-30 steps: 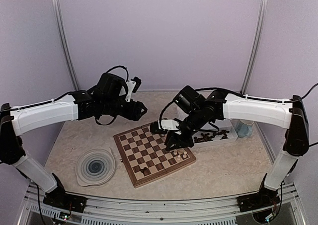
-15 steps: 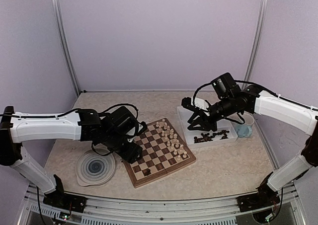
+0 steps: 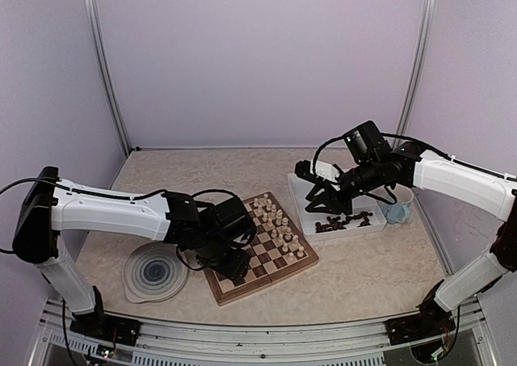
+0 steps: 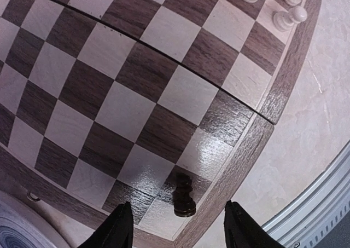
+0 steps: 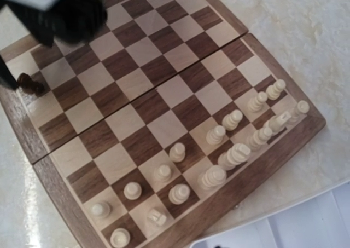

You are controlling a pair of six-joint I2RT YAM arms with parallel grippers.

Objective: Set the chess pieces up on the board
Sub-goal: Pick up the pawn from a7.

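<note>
Lying on its side near glossy board (image 4: pixel 247 149) corner: dark piece (image 4: pixel 184 196), perhaps rook.

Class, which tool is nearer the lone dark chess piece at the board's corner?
Left. The left tool hangs just over the dark chess piece, fingers either side; the right tool is across the board, above the white tray.
</note>
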